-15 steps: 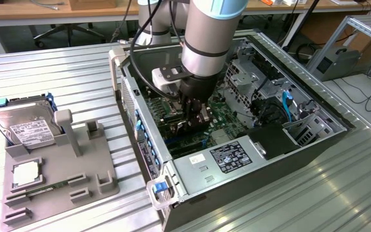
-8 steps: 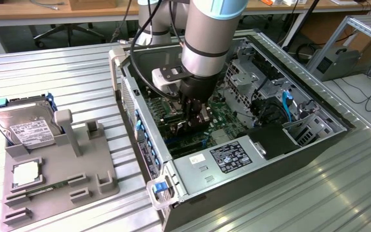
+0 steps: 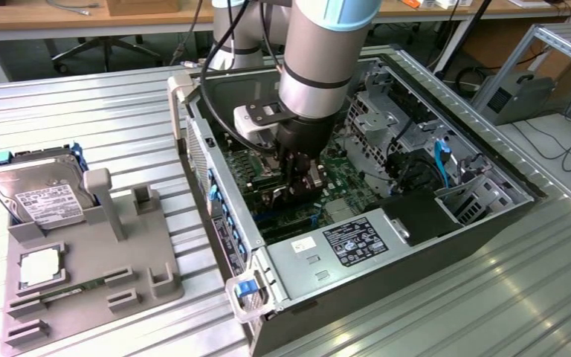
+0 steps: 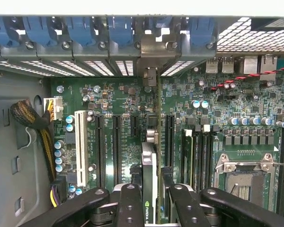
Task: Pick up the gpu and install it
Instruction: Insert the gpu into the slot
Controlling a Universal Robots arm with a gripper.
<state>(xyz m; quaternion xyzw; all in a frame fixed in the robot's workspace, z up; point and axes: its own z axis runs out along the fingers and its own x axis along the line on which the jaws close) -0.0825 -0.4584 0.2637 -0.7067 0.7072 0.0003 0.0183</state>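
Inside open computer case (image 3: 296,256), gpu (image 4: 149,163) held on edge, pinched by gripper (image 4: 154,194), lined up along motherboard (image 4: 109,94) slot; bracket (image 4: 151,71) turned toward rear wall, apparently for seating.

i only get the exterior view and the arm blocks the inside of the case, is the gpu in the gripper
observer: yes. In the wrist view the gripper is shut on the gpu, which stands on edge between its fingers.
operator: where's the bracket end
observer: the pale bracket sits at the case's rear wall, just below the row of blue slot clips.
operator: is it lined up with a slot
observer: it runs parallel to the long black slots, with one on either side. The white slot lies further off. I cannot tell whether it is seated.
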